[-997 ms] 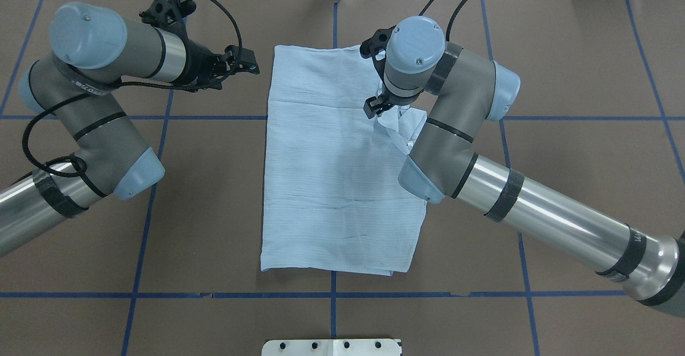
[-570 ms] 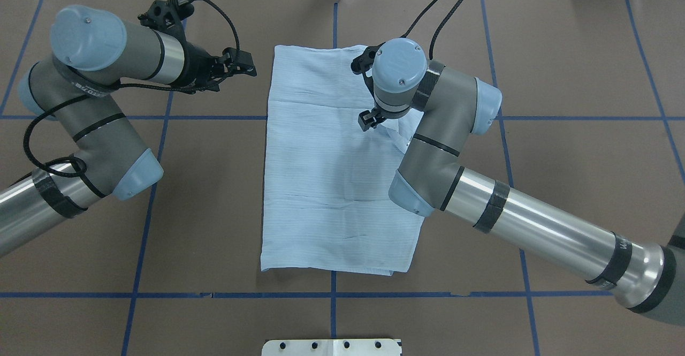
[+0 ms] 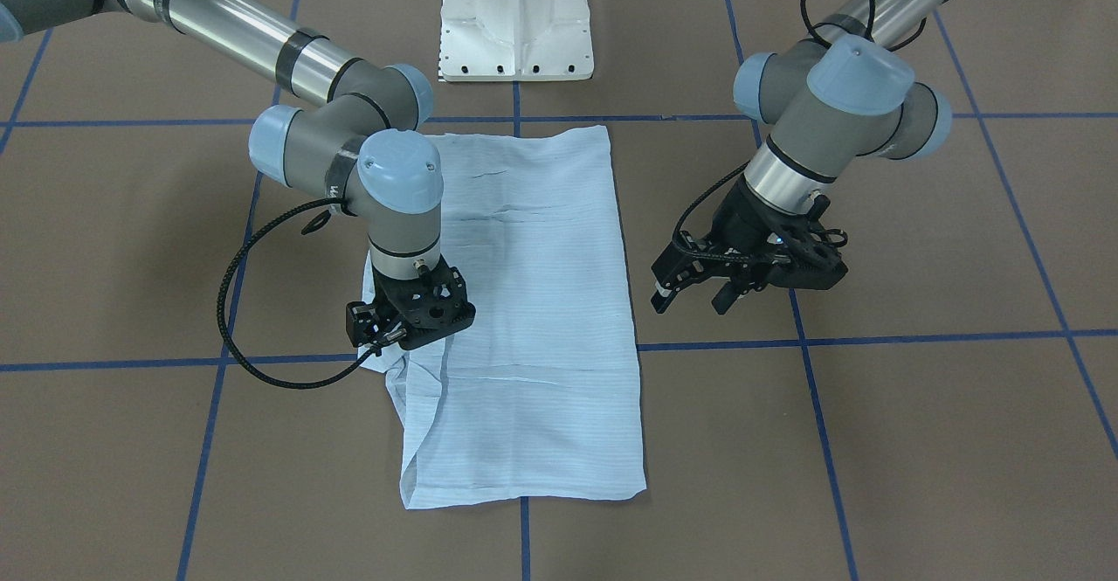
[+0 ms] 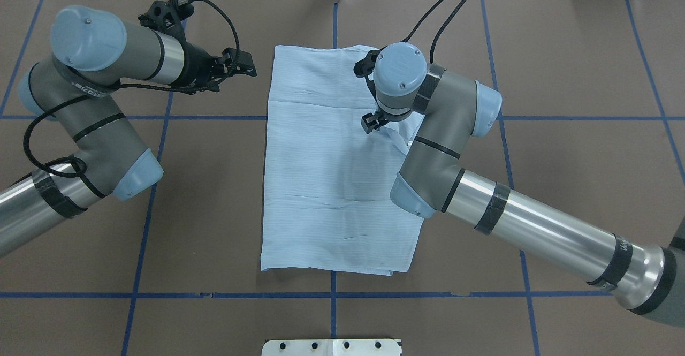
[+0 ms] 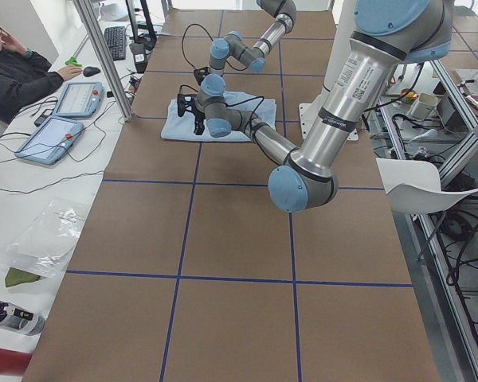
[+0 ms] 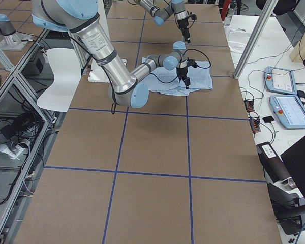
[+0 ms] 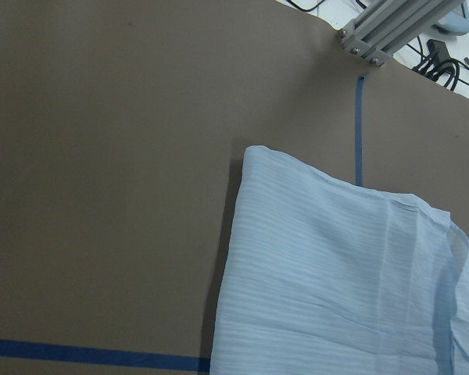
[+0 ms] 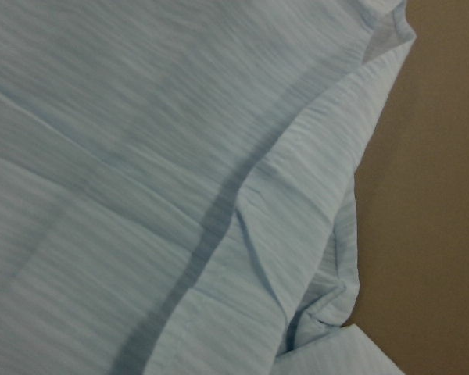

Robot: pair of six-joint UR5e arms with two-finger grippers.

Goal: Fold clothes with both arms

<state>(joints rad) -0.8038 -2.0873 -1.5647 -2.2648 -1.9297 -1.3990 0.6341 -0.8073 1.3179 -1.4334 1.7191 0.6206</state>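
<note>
Overhead exterior view: I see the shirt lying folded into a long rectangle at the middle of the table, between the two arms. The right gripper points straight down onto a rumpled flap at the shirt's right edge; its fingers are open, not closed on the cloth. In the front-facing view the left gripper hangs near the shirt's opposite long edge, fingers spread wide, holding nothing.

Two silver-grey tubular arms, light-blue round joint caps, black tape bands, braided black cables
</note>
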